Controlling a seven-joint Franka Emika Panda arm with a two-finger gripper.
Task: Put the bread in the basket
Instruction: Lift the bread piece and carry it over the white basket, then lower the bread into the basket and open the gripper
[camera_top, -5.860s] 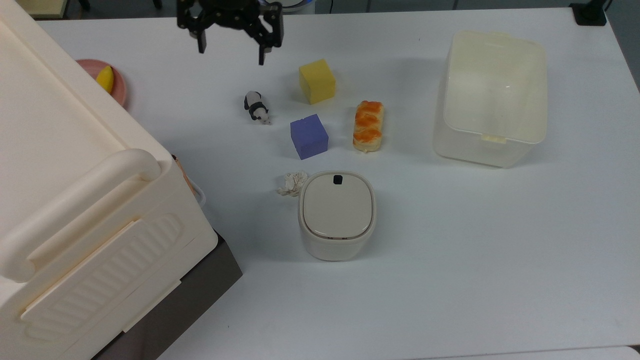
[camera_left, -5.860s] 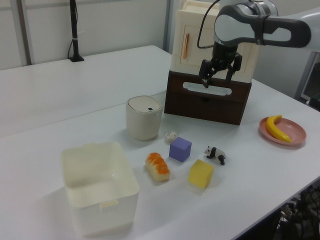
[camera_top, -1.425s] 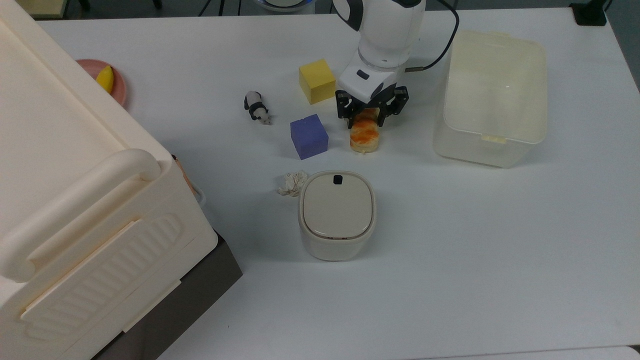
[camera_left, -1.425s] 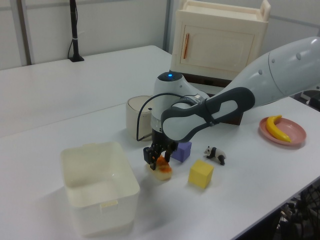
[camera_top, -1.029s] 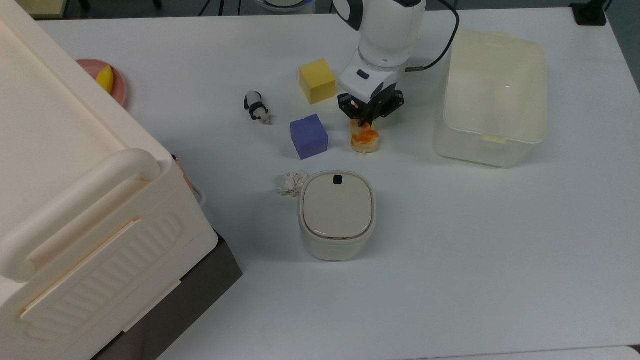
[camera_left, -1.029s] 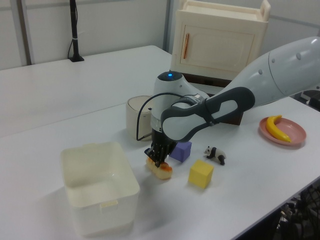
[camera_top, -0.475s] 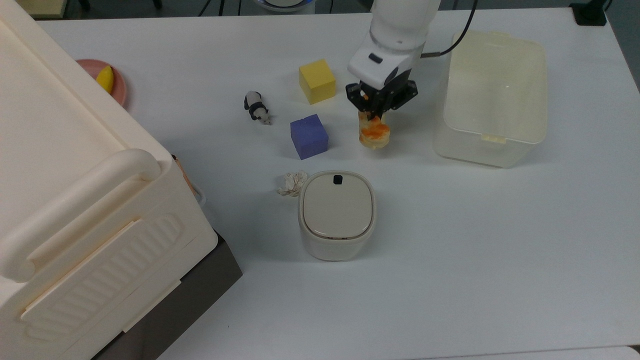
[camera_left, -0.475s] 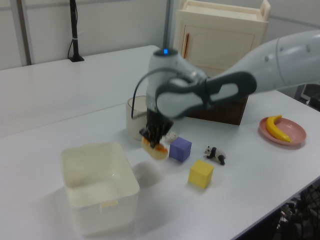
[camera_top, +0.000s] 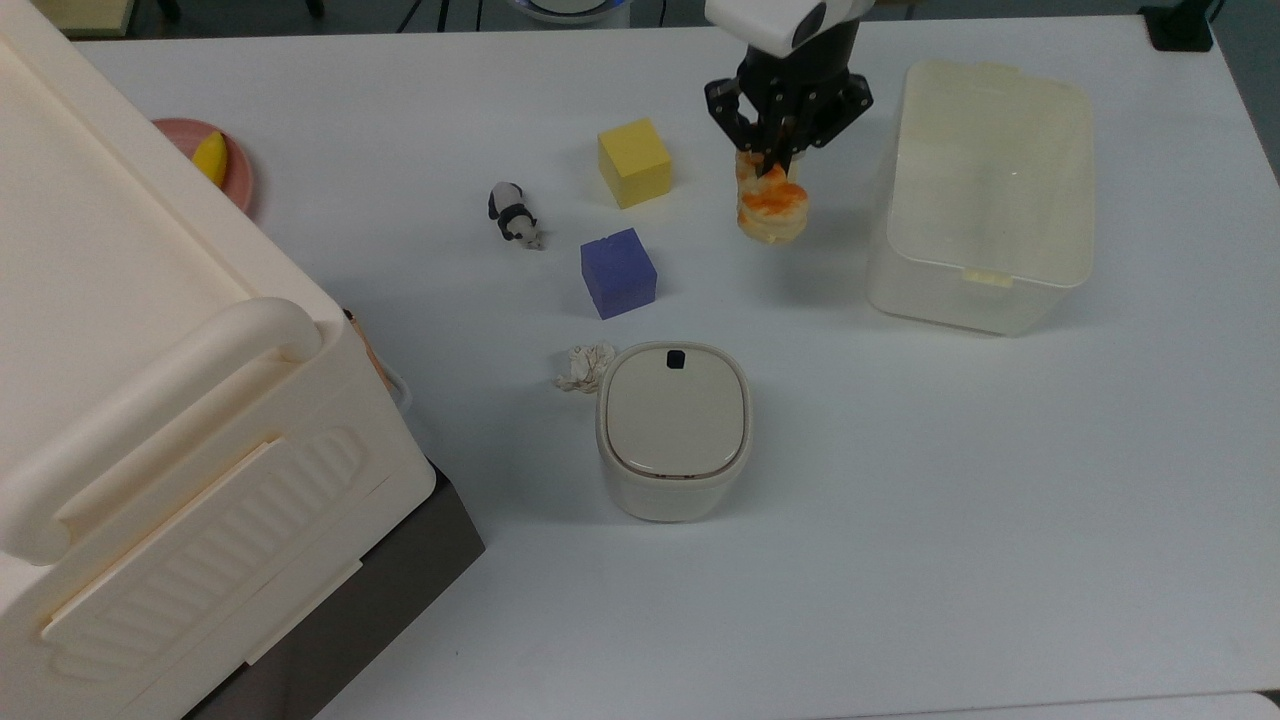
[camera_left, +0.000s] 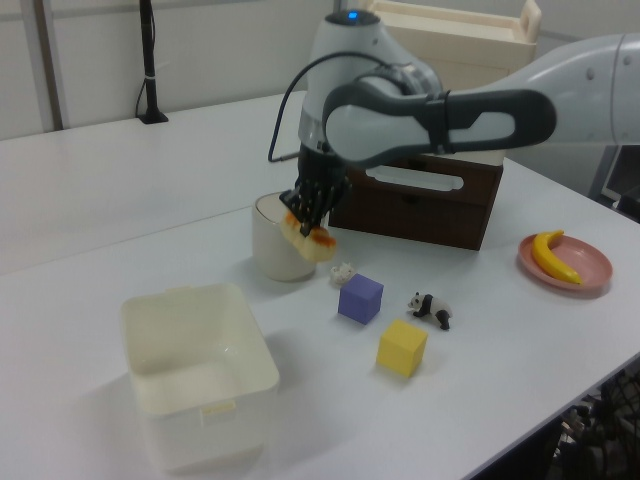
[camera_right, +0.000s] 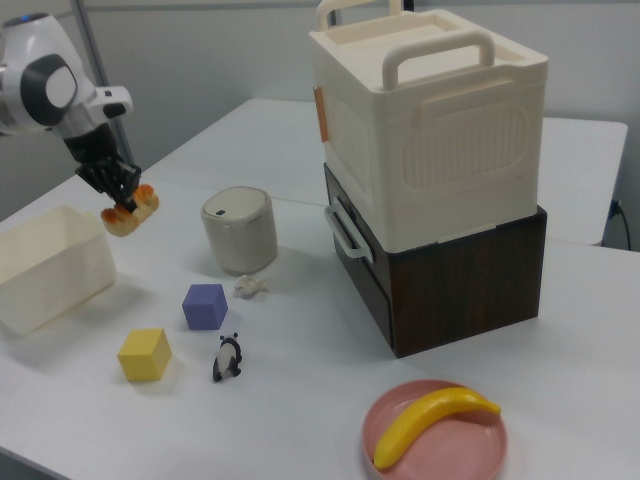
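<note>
Top view: high above the tabletop, looking almost straight down, wide; crate fills the frame's left, basket upper right, arm enters from the top edge.

Left view: lower, oblique, off one corner of the tabletop; basket close at lower left, crate far at top, plate at right edge.

Right view: also oblique, from roughly the opposite side; plate nearest at the bottom, crate large in the centre, basket far at the left edge.

All three share the middle strip: bin, purple cube, yellow cube, panda, bread.
</note>
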